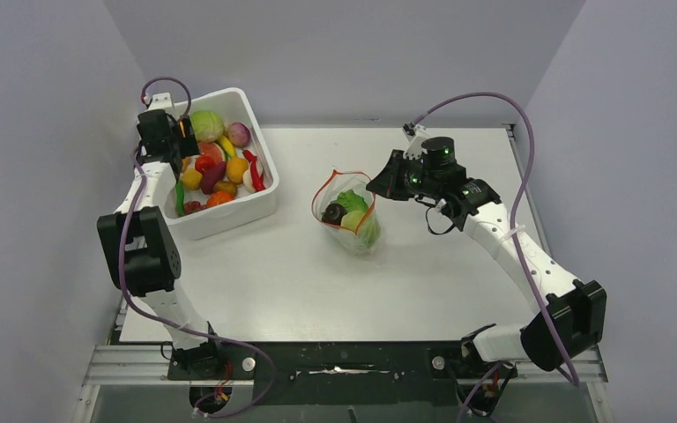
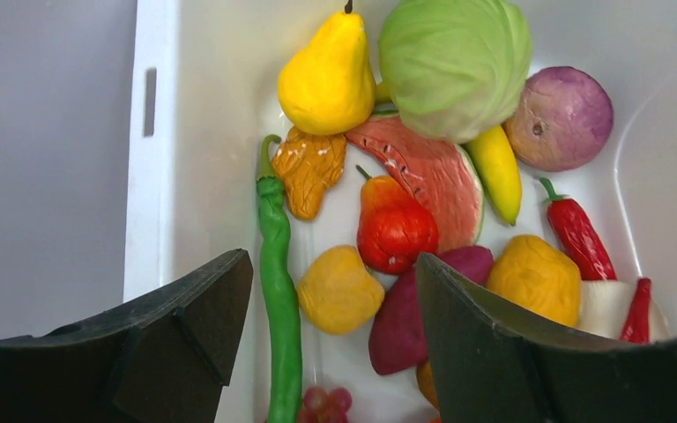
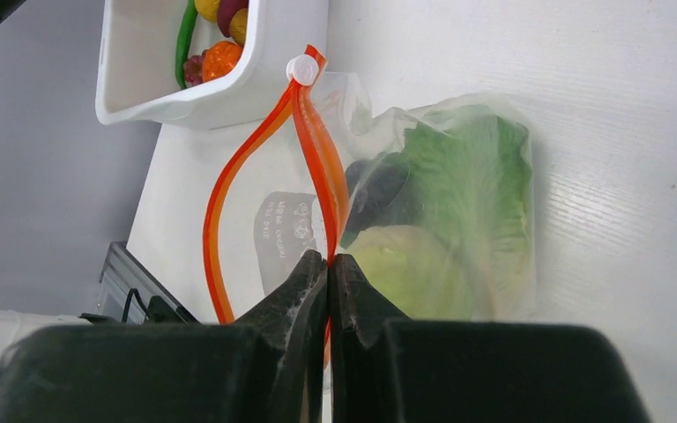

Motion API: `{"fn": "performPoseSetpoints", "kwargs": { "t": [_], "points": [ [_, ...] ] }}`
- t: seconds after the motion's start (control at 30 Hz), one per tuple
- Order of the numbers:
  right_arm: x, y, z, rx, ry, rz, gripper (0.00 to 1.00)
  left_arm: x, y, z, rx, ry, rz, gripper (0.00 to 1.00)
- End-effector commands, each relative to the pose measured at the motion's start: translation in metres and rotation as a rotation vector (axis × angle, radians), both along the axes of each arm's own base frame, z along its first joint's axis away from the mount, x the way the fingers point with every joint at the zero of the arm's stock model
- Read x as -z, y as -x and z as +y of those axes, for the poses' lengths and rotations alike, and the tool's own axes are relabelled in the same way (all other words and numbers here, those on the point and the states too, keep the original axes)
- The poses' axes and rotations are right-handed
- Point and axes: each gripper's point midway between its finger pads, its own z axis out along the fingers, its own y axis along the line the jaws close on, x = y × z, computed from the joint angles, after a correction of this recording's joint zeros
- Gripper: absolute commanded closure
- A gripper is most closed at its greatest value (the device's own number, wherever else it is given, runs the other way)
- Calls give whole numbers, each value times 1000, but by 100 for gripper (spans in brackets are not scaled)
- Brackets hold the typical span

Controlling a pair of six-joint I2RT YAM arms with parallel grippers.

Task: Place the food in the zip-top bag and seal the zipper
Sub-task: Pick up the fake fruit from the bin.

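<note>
White table (image 1: pixel 300 282): right gripper (image 3: pixel 328 260) pinches the zipper (image 3: pixel 320 167) at 2 o'clock of the bag (image 3: pixel 458 203); left gripper (image 2: pixel 331 273), spread, should straddle 1 fruit (image 2: pixel 339 298) squarely before closing.

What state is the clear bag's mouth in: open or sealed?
Open. The zipper parts into two orange strips forming a loop; lettuce shows inside the zip-top bag; the right pincer pinches one strip.
</note>
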Motion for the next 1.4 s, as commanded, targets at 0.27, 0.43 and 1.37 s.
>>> {"fn": "performPoseSetpoints", "kwargs": {
  "t": [0.27,0.43,1.37],
  "points": [
    [0,-33,-3,1,12,-6,100,8,-70,34,107,-60,-61,32],
    [0,-45,-1,0,10,-1,100,17,-92,42,119,-95,-69,34],
    [16,-55,-14,49,28,44,100,23,-159,55,153,-119,-180,49]
  ]
}}
